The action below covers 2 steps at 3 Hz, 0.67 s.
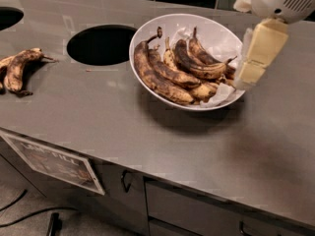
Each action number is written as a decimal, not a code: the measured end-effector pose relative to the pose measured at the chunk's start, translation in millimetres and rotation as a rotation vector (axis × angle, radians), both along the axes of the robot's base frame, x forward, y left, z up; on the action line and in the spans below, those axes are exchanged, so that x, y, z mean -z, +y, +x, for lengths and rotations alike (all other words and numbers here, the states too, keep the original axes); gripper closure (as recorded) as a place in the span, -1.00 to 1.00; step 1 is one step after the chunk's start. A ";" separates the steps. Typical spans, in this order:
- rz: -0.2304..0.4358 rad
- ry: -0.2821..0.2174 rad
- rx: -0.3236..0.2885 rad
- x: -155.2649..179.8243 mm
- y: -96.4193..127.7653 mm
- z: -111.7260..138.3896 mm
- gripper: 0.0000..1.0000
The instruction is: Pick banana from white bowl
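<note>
Gripper (248, 75) hangs over the right rim of the white bowl (211, 33) on the grey counter (147, 132), beside the spotted bananas (177, 73) heaped inside, apparently poised to descend on the nearest one; it is spread wide open.

You see the white bowl (216, 33), wide and glossy, standing upright near the far edge of the table (172, 141), right of centre. Several heavily browned bananas (170, 73) lie heaped side by side in it, stems toward the far edge. The gripper (245, 80) hangs at the bowl's right rim.
</note>
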<state>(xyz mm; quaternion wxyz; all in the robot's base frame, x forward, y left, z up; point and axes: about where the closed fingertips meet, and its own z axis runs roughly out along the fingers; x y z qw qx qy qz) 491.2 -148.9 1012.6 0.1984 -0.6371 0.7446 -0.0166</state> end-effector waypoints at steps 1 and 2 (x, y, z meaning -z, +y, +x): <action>0.075 0.007 0.043 -7.5 14.0 25.9 -1.00; 0.075 0.007 0.043 -7.4 14.1 25.9 -1.00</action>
